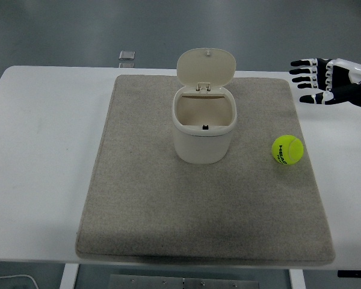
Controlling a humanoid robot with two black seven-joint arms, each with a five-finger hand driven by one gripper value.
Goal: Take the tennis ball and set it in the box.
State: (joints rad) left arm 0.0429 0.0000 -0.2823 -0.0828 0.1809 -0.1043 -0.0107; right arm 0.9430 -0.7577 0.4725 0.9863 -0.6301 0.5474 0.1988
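A yellow-green tennis ball (287, 149) lies on the grey mat (150, 198), to the right of the box. The box is a cream bin (203, 129) with its hinged lid (206, 66) standing open at the back; its inside looks empty. My right hand (316, 79) hovers at the right edge, above and behind the ball, fingers spread and pointing left, holding nothing. The left arm is out of view.
The mat covers the middle of the white table (42, 156). A small grey square object (127, 56) sits beyond the table's far edge.
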